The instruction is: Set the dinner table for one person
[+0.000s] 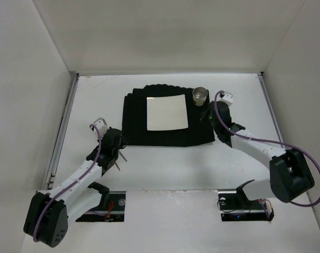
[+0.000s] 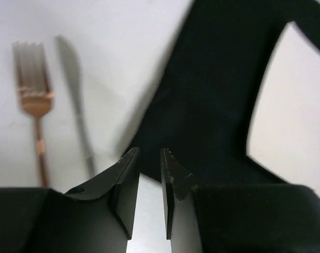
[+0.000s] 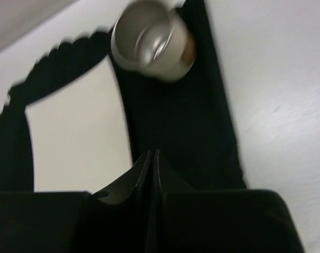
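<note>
The white dinner table (image 1: 165,174) holds a black ribbed mat (image 1: 165,134) with a square white plate (image 1: 167,112) on it. A metal cup (image 1: 200,95) stands on the mat's far right corner. My left gripper (image 1: 120,152) hangs at the mat's near left corner. Its jaws are a little apart and empty (image 2: 149,153). A copper fork (image 2: 36,100) and a silver knife (image 2: 76,105) lie side by side on the table left of the mat (image 2: 212,95). My right gripper (image 1: 208,115) is shut and empty over the mat's right strip (image 3: 155,153), short of the cup (image 3: 152,39).
White walls close the table on the left, far and right sides. Both arm bases sit at the near edge. In the top view my left arm hides most of the fork and knife. The plate (image 3: 76,137) lies left of my right gripper.
</note>
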Robot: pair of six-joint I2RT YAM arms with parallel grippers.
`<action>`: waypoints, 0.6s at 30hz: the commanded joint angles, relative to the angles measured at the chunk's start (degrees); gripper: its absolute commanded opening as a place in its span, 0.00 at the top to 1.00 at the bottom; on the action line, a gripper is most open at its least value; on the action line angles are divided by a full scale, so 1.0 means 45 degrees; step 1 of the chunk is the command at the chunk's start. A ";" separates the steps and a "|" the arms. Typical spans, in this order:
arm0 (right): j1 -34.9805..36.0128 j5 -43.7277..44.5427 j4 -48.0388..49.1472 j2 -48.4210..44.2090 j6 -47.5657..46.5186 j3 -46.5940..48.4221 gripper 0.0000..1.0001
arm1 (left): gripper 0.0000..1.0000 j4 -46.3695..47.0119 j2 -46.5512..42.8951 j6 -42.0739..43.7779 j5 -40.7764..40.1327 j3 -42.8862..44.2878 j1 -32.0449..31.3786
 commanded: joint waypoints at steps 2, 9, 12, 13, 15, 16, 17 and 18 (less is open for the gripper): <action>0.2226 -0.0502 0.1566 -0.0563 0.0412 -0.1190 0.88 | 0.81 -0.3979 -0.0472 -0.0631 -0.0362 0.0584 0.0291; 0.3617 -0.0462 0.2327 -0.0778 -0.0019 -0.2538 0.80 | 0.71 -0.4548 0.1244 -0.0729 -0.0244 0.1463 -0.0334; 0.3559 -0.0775 0.2582 -0.1245 -0.0019 -0.2891 0.78 | 0.71 -0.4510 0.1987 -0.1040 -0.0381 0.1561 -0.0471; 0.3520 -0.0853 0.2602 -0.1402 -0.0019 -0.2969 0.78 | 0.72 -0.4393 0.2221 -0.1177 -0.0458 0.1562 -0.0490; 0.3461 -0.1029 0.2757 -0.1559 -0.0077 -0.3086 0.78 | 0.73 -0.4139 0.2787 -0.1120 -0.0712 0.1620 -0.0452; 0.3461 -0.1146 0.2855 -0.1560 -0.0136 -0.3125 0.78 | 0.74 -0.4080 0.2983 -0.1119 -0.0810 0.1640 -0.0471; 0.3500 -0.1302 0.2914 -0.1560 -0.0136 -0.3145 0.78 | 0.75 -0.4060 0.3217 -0.1119 -0.0888 0.1678 -0.0490; 0.3519 -0.1400 0.2934 -0.1560 -0.0117 -0.3165 0.78 | 0.75 -0.4041 0.3432 -0.1178 -0.0947 0.1717 -0.0529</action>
